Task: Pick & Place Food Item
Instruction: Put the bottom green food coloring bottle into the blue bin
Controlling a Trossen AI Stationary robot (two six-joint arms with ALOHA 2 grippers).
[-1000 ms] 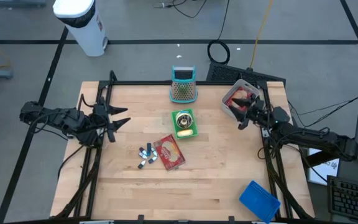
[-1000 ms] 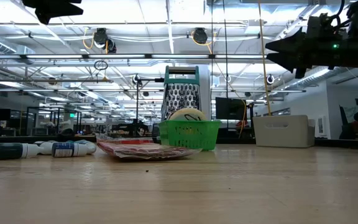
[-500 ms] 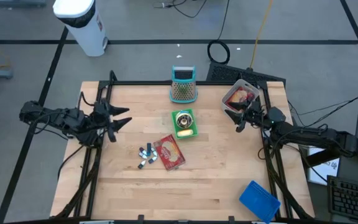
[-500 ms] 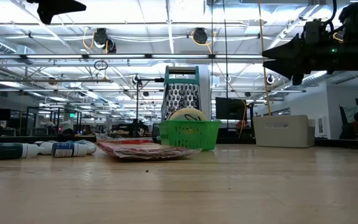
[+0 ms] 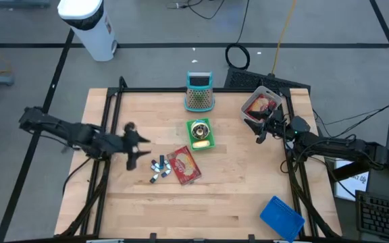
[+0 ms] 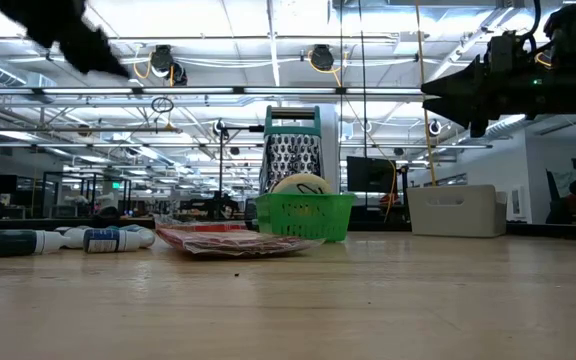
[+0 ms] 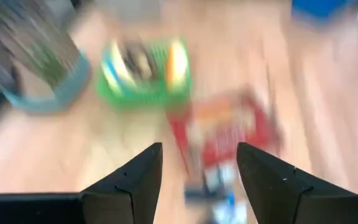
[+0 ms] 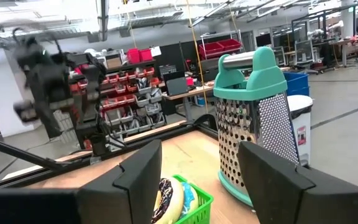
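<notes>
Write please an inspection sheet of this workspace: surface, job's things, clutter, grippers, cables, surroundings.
Surface: wooden table, bare at the near side.
Job's things: green basket holding food items at table centre; red food packet lying flat nearer the front; white bin with red contents at the far right corner.
Clutter: teal-framed grater standing upright behind the basket; small bottles beside the packet; blue object at the front right edge.
Grippers: left gripper open, above the table near the bottles; right gripper open, in front of the bin; both empty.
Cables: black coil and a yellow cable on the floor behind the table.
Surroundings: white cylinder on the floor.
</notes>
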